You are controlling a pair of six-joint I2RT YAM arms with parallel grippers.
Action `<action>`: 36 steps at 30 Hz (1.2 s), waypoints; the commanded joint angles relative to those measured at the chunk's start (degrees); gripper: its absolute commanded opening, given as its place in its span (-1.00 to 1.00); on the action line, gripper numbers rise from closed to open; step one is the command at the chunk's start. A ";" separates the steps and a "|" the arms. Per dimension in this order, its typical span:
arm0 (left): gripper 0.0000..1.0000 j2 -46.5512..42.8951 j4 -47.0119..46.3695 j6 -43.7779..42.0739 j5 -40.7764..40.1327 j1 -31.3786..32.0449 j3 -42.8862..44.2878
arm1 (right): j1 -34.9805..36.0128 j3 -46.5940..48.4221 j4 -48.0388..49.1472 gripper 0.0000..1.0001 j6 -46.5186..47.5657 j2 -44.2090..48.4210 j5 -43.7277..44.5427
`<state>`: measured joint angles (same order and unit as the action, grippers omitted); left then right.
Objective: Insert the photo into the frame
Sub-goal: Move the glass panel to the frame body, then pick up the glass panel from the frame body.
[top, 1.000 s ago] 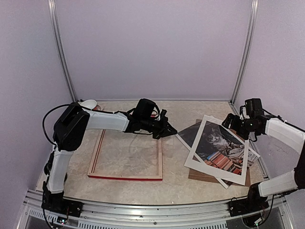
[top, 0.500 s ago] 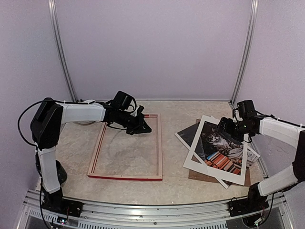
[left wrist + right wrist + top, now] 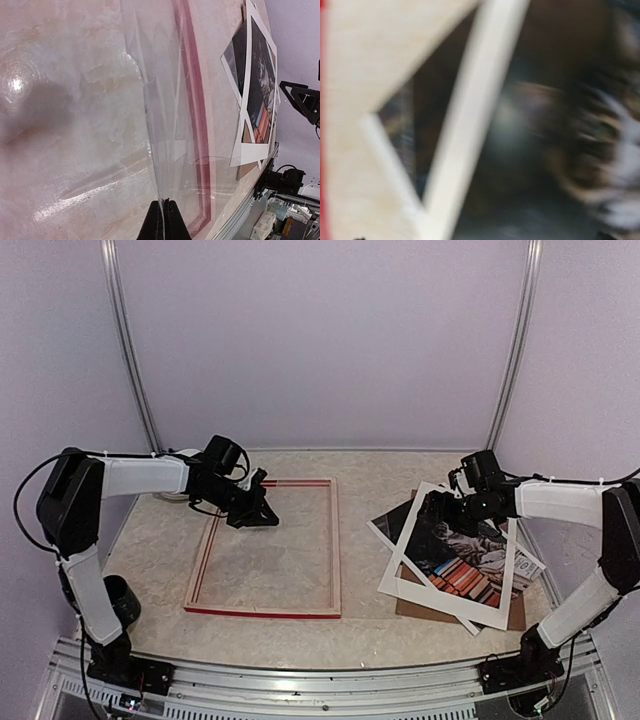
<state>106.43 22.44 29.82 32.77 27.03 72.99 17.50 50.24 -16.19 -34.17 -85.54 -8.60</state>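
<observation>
**Left gripper pinches a clear sheet over the frame; right gripper spread above the photo**

Your left gripper [image 3: 162, 216] is closed, with its fingertips pressed together on the edge of a clear sheet [image 3: 165, 125]. In the wrist view the sheet runs away from the fingertips, glossy and see-through, across the inside of the frame [image 3: 336, 550]. From above, this gripper sits low over the frame's far left corner.

The frame lies flat on the tabletop [image 3: 370, 625], left of centre. Its pale wood back faces up and red shows along the near edge.

Your right gripper [image 3: 448, 502] has its jaws spread wide and holds nothing. It hangs over the far left corner of the photo [image 3: 465, 560]. You cannot tell whether it touches the paper. Its own wrist view is badly blurred, showing a white border, a cat's face and bare tabletop below.

The photo lies face up on the right side of the tabletop, well apart from the frame and turned at an angle. It rests on top of a second print [image 3: 388, 523] and a brown backing board [image 3: 412, 606], which pokes out at its near edge.
</observation>
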 commanded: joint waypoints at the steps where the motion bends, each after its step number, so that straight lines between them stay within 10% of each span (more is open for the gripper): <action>1: -1.00 -1.50 -0.30 -2.81 0.87 -2.15 -3.39 | 3.51 4.37 4.20 0.99 -1.73 -3.02 -3.94; 27: -0.90 -4.14 -0.50 -6.51 -7.86 -9.65 -9.28 | 12.98 19.97 6.09 0.98 -2.92 -23.42 -11.59; 36: -0.56 -3.31 -0.59 -6.80 -7.83 -10.58 -8.83 | 14.09 22.49 7.32 0.98 -2.71 -28.41 -17.59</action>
<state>102.74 22.39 23.88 25.93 16.84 64.51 30.35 71.70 -10.41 -36.93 -111.90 -22.22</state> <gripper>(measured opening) 0.194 0.993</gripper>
